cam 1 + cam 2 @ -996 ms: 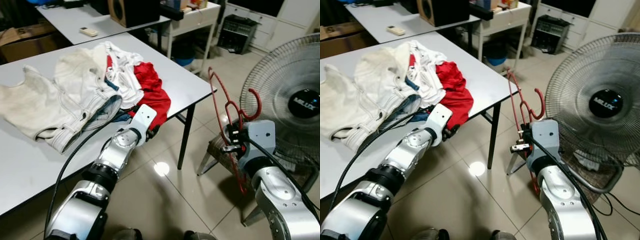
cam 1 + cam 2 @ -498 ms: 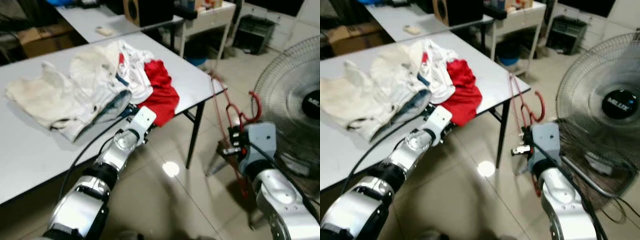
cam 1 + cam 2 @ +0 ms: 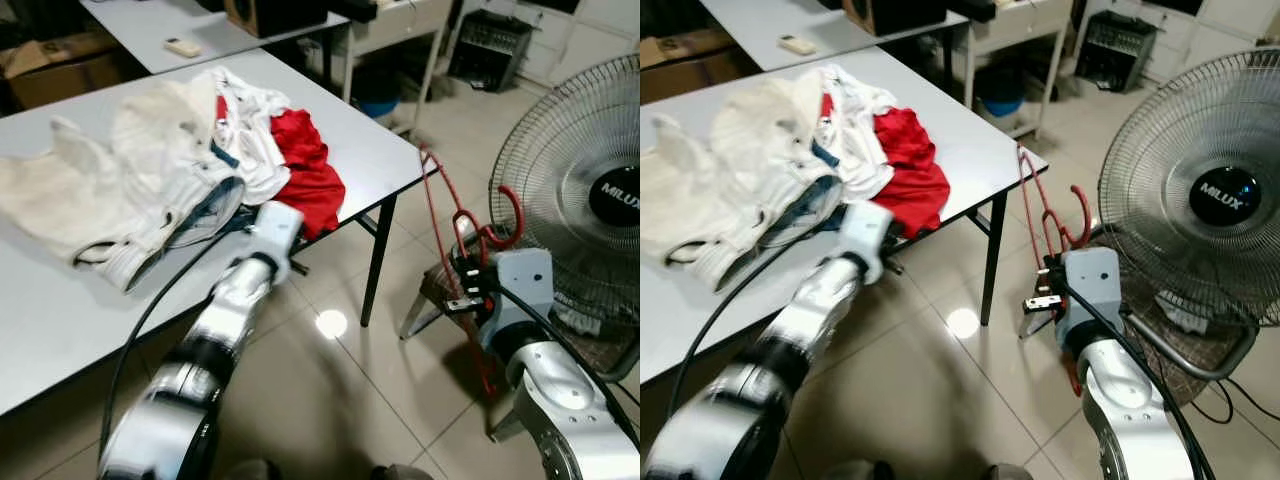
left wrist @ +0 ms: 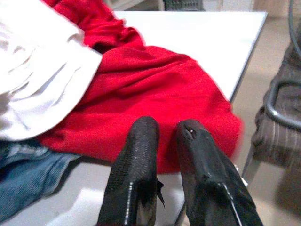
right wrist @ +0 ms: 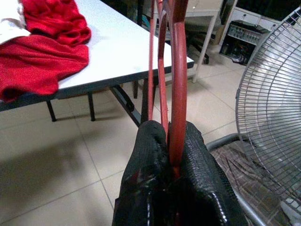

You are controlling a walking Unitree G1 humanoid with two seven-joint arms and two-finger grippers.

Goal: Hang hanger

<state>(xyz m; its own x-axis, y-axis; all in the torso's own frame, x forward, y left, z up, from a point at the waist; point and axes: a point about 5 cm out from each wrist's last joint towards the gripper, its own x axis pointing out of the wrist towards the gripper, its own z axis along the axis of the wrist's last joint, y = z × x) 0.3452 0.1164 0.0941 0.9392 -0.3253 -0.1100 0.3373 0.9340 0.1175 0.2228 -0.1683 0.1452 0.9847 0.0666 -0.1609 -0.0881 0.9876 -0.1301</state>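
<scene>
The right gripper (image 5: 171,141) pinches a red hanger (image 3: 455,225) between its 2 black fingers (image 5: 146,155), holding it upright over the tiled floor, off the corner of the grey table (image 3: 400,150) and beside the standing fan (image 3: 580,200). The hook curls at the top, toward the fan grille. The frame looks like thin rigid wire or plastic: judged light, stiff, and smooth enough to pivot or slip in a 2-point pinch. The grip sits near the hook's neck, which leaves the hook free for a rail; a hold farther from the neck would probably swing more. No rail or rod can be made out. The left gripper (image 4: 164,141) has its fingers nearly pressed together, holding nothing, at the table edge just in front of a red garment (image 4: 141,80) that lies against white clothing (image 3: 150,150) and denim (image 4: 23,165) in the pile.
</scene>
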